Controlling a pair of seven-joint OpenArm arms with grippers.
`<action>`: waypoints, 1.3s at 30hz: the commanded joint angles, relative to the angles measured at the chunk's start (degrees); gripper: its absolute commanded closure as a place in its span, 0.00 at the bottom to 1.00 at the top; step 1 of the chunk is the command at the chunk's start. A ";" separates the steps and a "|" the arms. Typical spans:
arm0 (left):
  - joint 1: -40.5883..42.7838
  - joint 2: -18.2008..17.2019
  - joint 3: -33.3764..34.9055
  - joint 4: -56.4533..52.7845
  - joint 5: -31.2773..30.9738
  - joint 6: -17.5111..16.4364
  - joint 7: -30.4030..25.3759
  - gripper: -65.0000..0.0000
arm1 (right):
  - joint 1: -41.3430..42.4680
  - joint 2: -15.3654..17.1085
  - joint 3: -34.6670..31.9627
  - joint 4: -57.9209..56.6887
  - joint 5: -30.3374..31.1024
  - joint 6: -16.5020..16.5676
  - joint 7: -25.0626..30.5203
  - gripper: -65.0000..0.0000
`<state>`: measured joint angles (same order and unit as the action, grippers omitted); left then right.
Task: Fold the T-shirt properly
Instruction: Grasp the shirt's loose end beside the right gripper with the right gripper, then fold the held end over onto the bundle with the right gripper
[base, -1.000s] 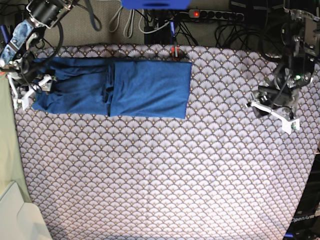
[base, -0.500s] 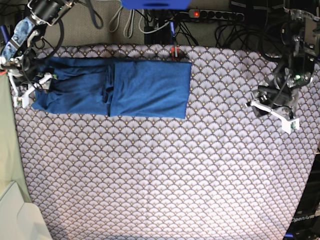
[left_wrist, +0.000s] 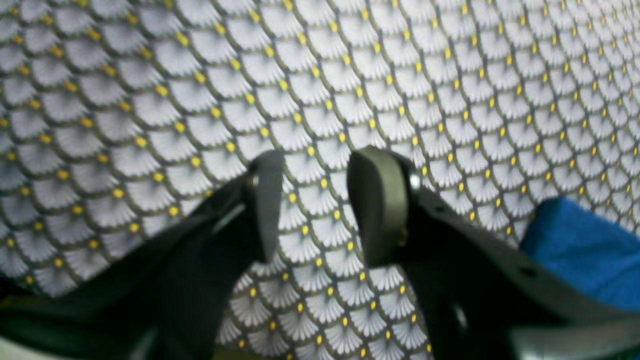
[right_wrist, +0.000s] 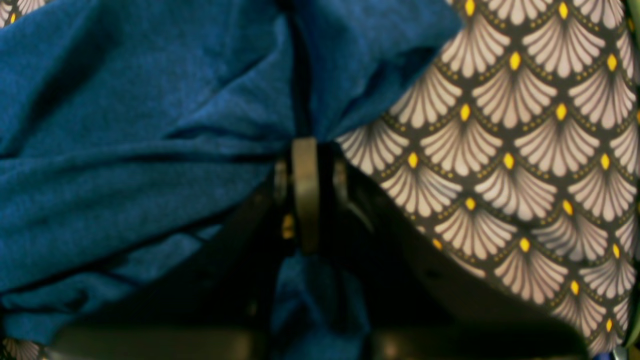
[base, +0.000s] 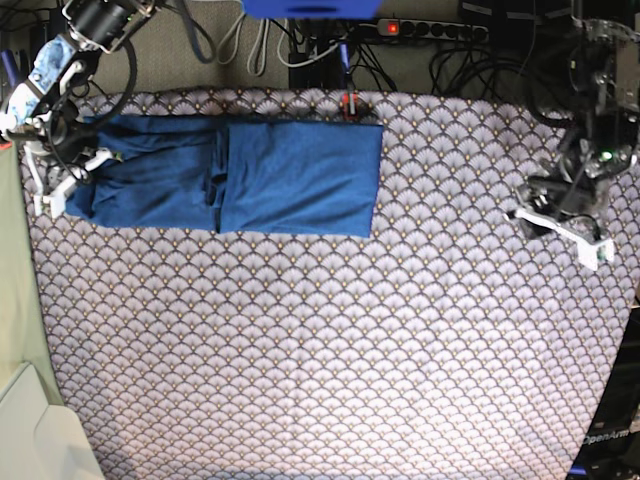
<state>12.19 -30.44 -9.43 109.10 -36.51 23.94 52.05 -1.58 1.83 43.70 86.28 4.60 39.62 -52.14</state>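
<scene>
We find the T-shirt (base: 230, 175) lying as a long band at the far edge of the table cloth (base: 330, 340). Our right gripper (right_wrist: 305, 195) has its jaws pinched together on the shirt's end, probably to carry it over for the next fold. Our left gripper (left_wrist: 312, 205) hangs parted and empty, well apart.

Left wrist view: blurred fingers (left_wrist: 380, 205), T-shirt (left_wrist: 585, 250) cut off at right edge; right wrist view: fingertips buried in cloth
</scene>
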 joint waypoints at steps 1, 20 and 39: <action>-0.36 -0.82 -1.16 1.45 -0.02 -0.16 -0.84 0.61 | -0.22 -0.81 -0.14 0.97 -0.86 0.38 -3.03 1.00; 5.53 -0.73 -16.90 3.03 -0.46 -0.52 1.53 0.61 | -2.94 -10.22 -10.43 21.81 -1.22 0.38 -3.20 1.00; 11.33 -0.64 -38.09 2.95 0.07 -13.97 1.71 0.61 | -6.02 -10.83 -24.41 28.23 -0.78 -6.34 -0.12 1.00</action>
<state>23.35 -29.82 -46.74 111.13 -36.71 10.00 54.68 -7.88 -8.95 19.53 113.58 3.11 33.32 -53.43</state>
